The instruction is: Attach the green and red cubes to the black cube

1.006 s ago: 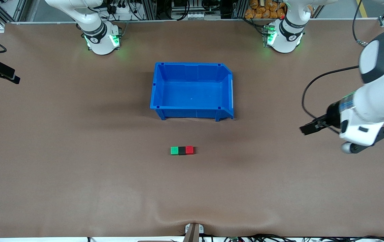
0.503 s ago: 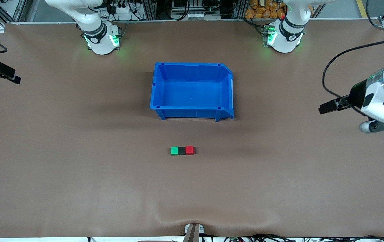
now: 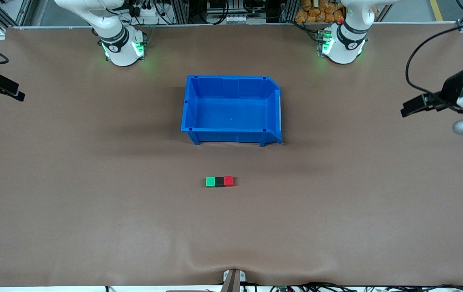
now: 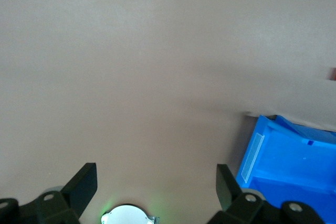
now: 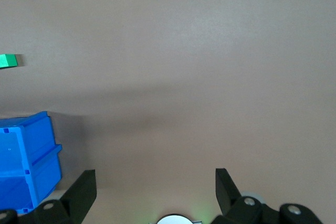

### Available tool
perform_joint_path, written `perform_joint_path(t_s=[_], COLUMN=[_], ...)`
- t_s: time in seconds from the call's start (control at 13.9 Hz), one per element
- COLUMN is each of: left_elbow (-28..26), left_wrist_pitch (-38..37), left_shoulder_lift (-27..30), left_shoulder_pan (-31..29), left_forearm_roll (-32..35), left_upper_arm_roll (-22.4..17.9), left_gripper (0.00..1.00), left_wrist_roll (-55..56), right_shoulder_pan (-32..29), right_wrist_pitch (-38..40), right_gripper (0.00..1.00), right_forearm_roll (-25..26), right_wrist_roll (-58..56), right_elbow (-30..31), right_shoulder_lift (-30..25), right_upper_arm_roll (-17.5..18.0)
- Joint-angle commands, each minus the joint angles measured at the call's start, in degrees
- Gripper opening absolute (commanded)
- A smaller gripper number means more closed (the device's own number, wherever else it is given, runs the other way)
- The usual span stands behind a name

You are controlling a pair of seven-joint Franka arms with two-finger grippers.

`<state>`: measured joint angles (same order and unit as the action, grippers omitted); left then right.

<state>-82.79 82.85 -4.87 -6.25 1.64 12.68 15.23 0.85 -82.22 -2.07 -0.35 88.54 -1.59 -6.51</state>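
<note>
— Left gripper [image 3: 405, 110]: hanging over bare brown table mat [image 3: 93, 202] at the left arm's end of the table, black fingers [image 4: 84, 184] spread wide, gripping nothing.

— And the right gripper [image 3: 19, 96]?

— Hovering over the mat's edge at the right arm's end, fingers [image 5: 83, 190] likewise standing far apart, nothing between them.

— Cubes?

— Sitting in one row on the mat, nearer the front camera than the blue plastic bin [image 3: 231, 108]. Small matte black cube [image 3: 219, 181] lying in the middle, touching the small green cube [image 3: 210, 181] on the side toward the right arm's end and the small red cube [image 3: 228, 180] on the side toward the left arm's end.

— Anything near them?

— Both grippers staying well apart from the row; bin resting upright on the mat between the two white arm bases.
</note>
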Motion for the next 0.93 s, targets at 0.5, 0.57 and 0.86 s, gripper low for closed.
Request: perform_joint_path(t_s=[0.5, 0.57, 0.86], left_elbow=[-11.6, -11.7, -11.3], left_wrist_pitch=[0.3, 0.3, 0.6], left_shoulder_lift=[12.8, 12.8, 11.9], left_shoulder_pan=[1.8, 1.6, 1.6], left_forearm_roll=[-0.6, -1.0, -1.0], left_upper_arm_roll=[-4.0, -4.0, -4.0], left_gripper=[1.0, 1.0, 1.0], left_wrist_roll=[-3.7, -3.7, -3.7], right_shoulder_pan=[0.0, 0.1, 0.1], right_wrist_pitch=[0.7, 0.7, 0.7], right_gripper=[1.0, 1.0, 1.0], right_forearm_roll=[0.8, 0.8, 0.8], right_wrist_roll=[1.0, 1.0, 1.0], right_elbow=[-0.8, -0.8, -0.8], right_shoulder_lift=[0.2, 0.2, 0.2], right_upper_arm_roll=[0.4, 0.3, 0.3])
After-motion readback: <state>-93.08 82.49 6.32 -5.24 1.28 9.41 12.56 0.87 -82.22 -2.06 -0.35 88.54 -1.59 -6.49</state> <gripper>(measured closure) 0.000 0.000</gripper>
